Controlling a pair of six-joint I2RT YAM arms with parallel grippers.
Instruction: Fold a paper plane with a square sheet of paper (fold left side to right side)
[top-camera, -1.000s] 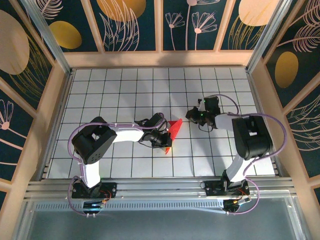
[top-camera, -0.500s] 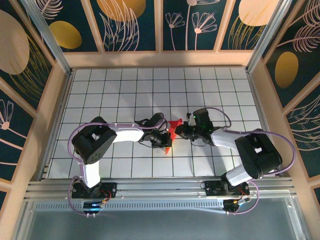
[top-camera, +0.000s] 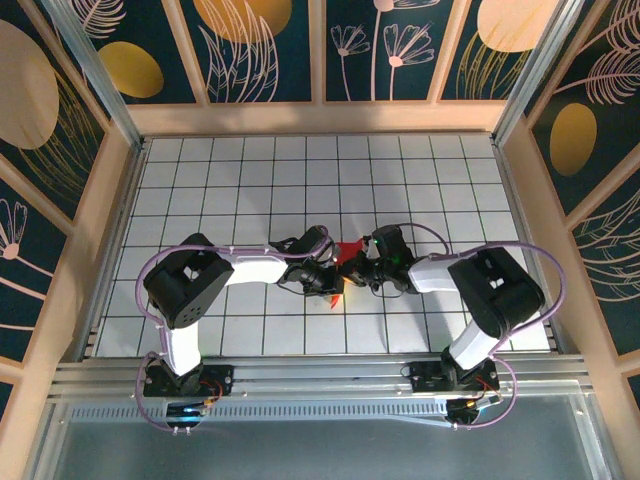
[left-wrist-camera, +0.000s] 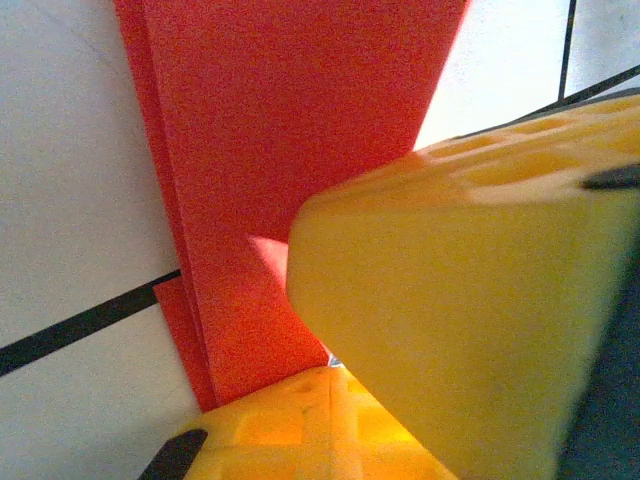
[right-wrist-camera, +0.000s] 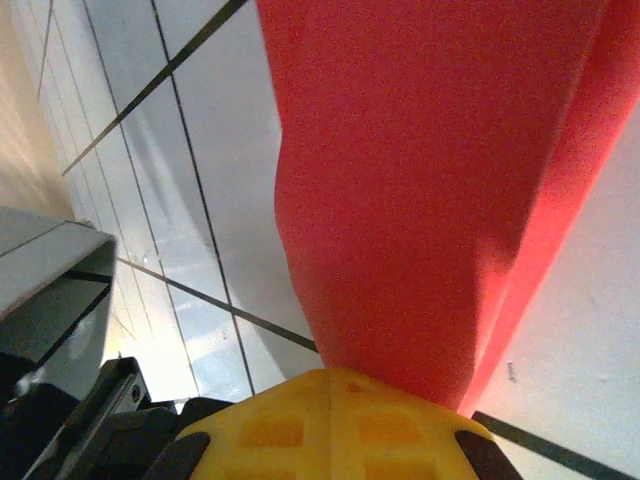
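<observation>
The square sheet of paper (top-camera: 346, 250) is bright red and folded into a slim, layered paper plane shape at the middle of the white grid table (top-camera: 240, 180). One flap stands up from the table. My left gripper (top-camera: 328, 278) is shut, its tips against the paper's left side. The left wrist view has stacked red layers (left-wrist-camera: 280, 150) just beyond the closed tips (left-wrist-camera: 335, 372). My right gripper (top-camera: 358, 266) is shut too and touches the raised flap from the right. In the right wrist view the red paper (right-wrist-camera: 430, 180) rises straight over its closed tips (right-wrist-camera: 330, 378).
A large yellow finger of the right gripper (left-wrist-camera: 450, 300) crowds the left wrist view, so the two grippers are nearly touching. Wooden walls (top-camera: 320, 118) with dark patterned panels enclose the table. The arm bases sit on the metal rail (top-camera: 320, 375) at the near edge.
The right arm has swung left from a few tiles away and now touches the paper. The raised flap has been pushed lower and leftward. The left gripper has stayed put.
</observation>
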